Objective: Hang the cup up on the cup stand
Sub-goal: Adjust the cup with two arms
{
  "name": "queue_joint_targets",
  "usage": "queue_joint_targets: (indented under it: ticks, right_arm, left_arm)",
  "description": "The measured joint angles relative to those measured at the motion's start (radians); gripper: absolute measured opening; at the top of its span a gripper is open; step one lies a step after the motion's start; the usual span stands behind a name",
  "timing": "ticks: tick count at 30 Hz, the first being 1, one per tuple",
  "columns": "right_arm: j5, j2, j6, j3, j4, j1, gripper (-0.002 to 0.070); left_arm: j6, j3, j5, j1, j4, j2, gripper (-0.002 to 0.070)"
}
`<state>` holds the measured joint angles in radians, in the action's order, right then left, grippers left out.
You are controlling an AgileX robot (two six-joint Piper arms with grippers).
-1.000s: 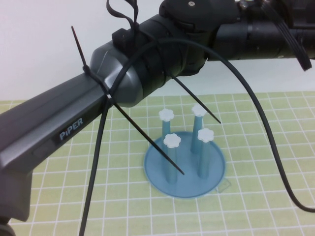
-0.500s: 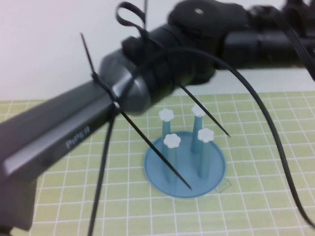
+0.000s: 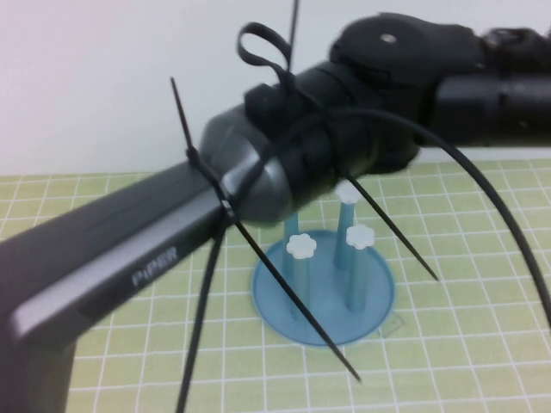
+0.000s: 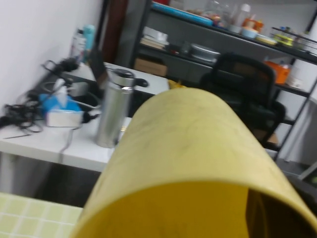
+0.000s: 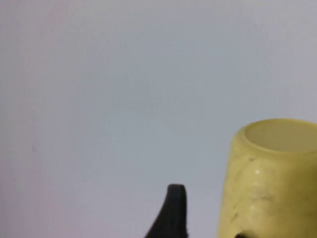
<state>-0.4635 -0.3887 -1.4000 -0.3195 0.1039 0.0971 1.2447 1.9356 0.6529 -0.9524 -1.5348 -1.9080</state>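
Yellow plastic cup (image 4: 193, 163) sits clamped in the left gripper's shut jaws; the right gripper (image 5: 173, 208) has opened to take it, jaws apart. Handover still to come; blue four-post cup stand (image 3: 323, 292) awaits.

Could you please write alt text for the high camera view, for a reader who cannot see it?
A dark grey robot arm reaches across the frame above a green gridded mat, hiding part of a blue cup stand with white-capped posts. Black cable ties and a cable hang from the arm. Neither the cup nor either gripper shows in this view.
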Motion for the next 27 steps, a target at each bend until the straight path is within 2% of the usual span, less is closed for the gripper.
queue_joint_targets:
  ticks: [7, 14, 24, 27]
  right_arm:
    - [0.002, -0.057, 0.022, 0.0, -0.001, 0.0, 0.0693]
    - [-0.02, -0.077, 0.033, 0.002, -0.044, 0.0, 0.0693]
    - [-0.02, -0.078, 0.038, 0.002, -0.068, 0.0, 0.0692]
    - [-0.02, -0.078, 0.038, 0.002, -0.076, 0.0, 0.0647]
  left_arm:
    - [-0.002, 0.0, 0.001, -0.061, 0.011, 0.0, 0.0009]
    - [-0.136, 0.0, 0.011, -0.061, 0.111, 0.004, 0.0009]
    - [-0.161, 0.0, 0.056, -0.061, 0.121, 0.005, 0.0009]
    - [-0.161, 0.0, 0.072, -0.061, 0.121, 0.005, 0.0009]
